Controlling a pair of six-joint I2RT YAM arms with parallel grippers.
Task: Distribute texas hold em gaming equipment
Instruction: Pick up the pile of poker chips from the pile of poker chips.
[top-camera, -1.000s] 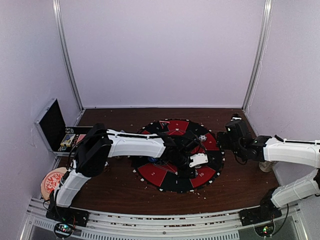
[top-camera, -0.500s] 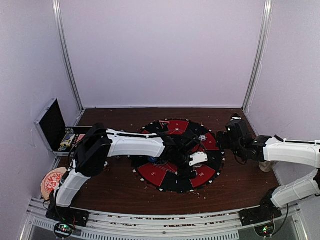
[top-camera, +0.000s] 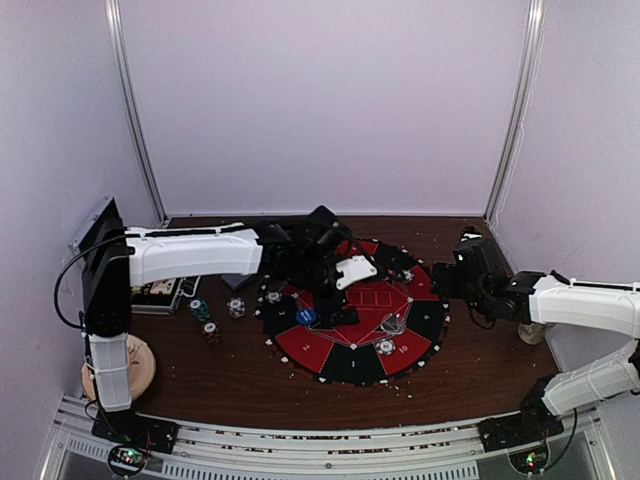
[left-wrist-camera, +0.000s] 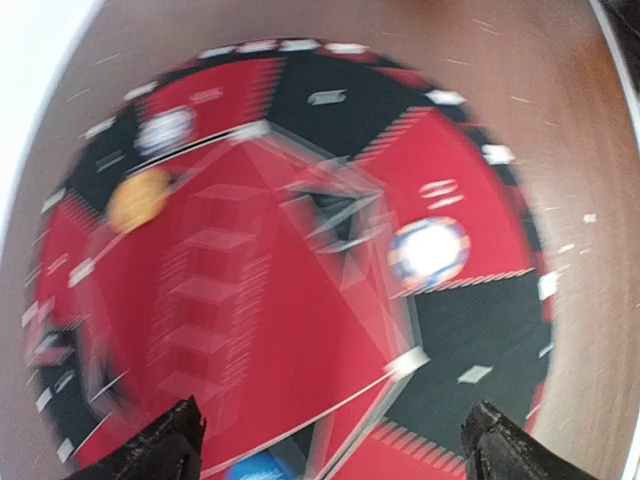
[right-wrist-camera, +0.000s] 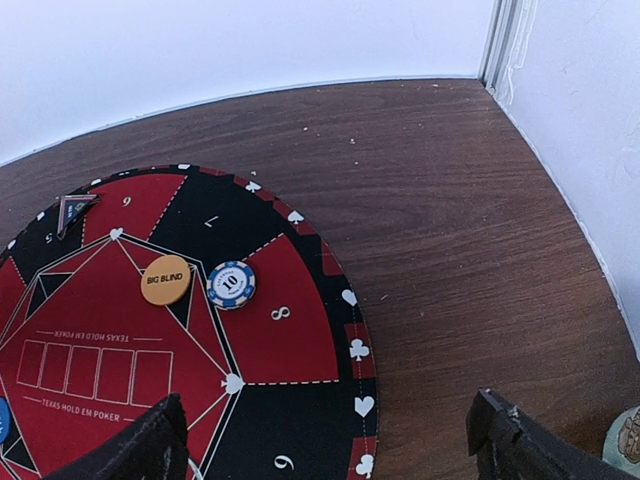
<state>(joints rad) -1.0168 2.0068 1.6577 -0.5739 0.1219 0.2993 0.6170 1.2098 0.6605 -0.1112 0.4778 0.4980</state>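
A round red-and-black mat (top-camera: 352, 312) lies mid-table with pieces on it. My left gripper (top-camera: 338, 278) hovers open over its middle, a little left of centre; the blurred left wrist view shows its fingertips (left-wrist-camera: 168, 447) wide apart above the mat with nothing between them, an orange disc (left-wrist-camera: 140, 198), a white-and-blue chip (left-wrist-camera: 430, 250) and a blue disc (left-wrist-camera: 255, 467) below. My right gripper (top-camera: 452, 278) stands open at the mat's right edge, empty (right-wrist-camera: 330, 445), looking onto the orange "BIG BLIND" disc (right-wrist-camera: 166, 280) and a blue "10" chip (right-wrist-camera: 231, 285). Three chips (top-camera: 205, 315) lie on the wood left of the mat.
An open metal case (top-camera: 100, 245) stands at the far left with printed things in its tray. A round wooden-looking disc (top-camera: 125, 365) lies at the front left. White frame posts (top-camera: 515, 110) stand at the back corners. Bare wood (right-wrist-camera: 470, 230) lies right of the mat.
My left arm has swung from the mat's right half back to its middle, a little left of centre, and its jaws have opened. The chips left of the mat have come into view. The right arm is still.
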